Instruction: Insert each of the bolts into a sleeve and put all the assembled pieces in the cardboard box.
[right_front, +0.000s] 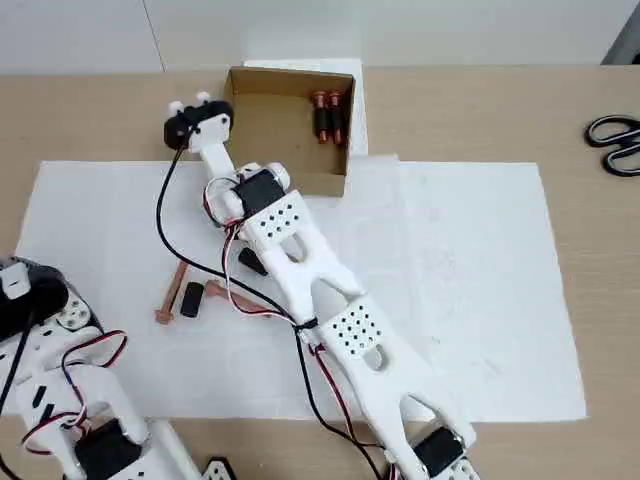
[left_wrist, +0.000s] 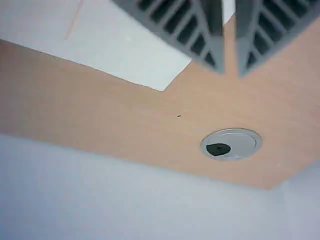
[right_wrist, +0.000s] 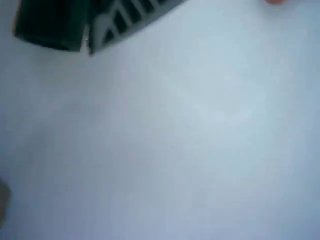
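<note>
Wooden table (right_front: 100, 110); on it white paper sheet (right_front: 470, 280), cardboard box (right_front: 290, 120), scissors (right_front: 615, 145)

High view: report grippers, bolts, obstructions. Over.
Left gripper shut, empty. Right gripper beside cardboard box. Two assembled pieces boxed. Loose bolt and sleeve on paper.

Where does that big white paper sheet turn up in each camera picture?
High view: the white paper sheet lies spread over the wooden table.
Left wrist view: one corner, beyond the left claw.
Right wrist view: probably the pale surface below.
Landmark, high and left wrist: sheet's edge against wood.
</note>
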